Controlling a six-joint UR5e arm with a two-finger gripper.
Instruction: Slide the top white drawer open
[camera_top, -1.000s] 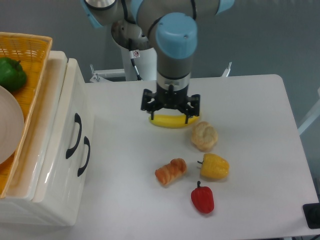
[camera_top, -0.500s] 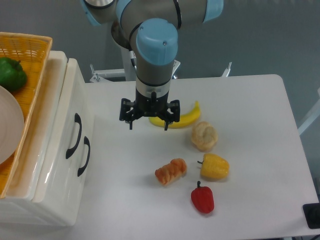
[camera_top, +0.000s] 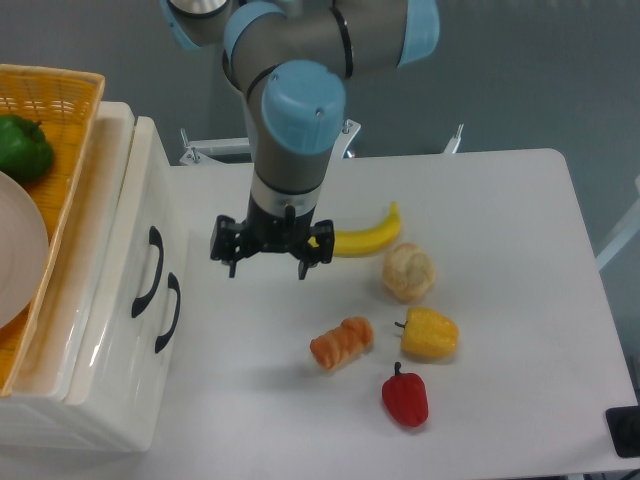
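Observation:
The white cabinet stands at the table's left edge with its front facing right. The top white drawer (camera_top: 152, 215) is shut, and its curved black handle (camera_top: 148, 272) lies just left of the lower drawer's black handle (camera_top: 170, 312). My gripper (camera_top: 268, 266) points down over the table, open and empty. Its fingertips (camera_top: 232, 268) are spread wide. It hangs a short way to the right of the drawer handles and does not touch them.
A banana (camera_top: 365, 238) lies right of the gripper. A bread roll (camera_top: 408, 272), a yellow pepper (camera_top: 430, 333), a croissant (camera_top: 342, 342) and a red pepper (camera_top: 405, 397) are further right and nearer the front. A yellow wicker basket (camera_top: 70, 110) on the cabinet holds a green pepper (camera_top: 22, 145) and a white plate (camera_top: 15, 250).
The gripper has moved left, from over the banana towards the cabinet, and stays open. The banana is now mostly uncovered. The drawers have not moved.

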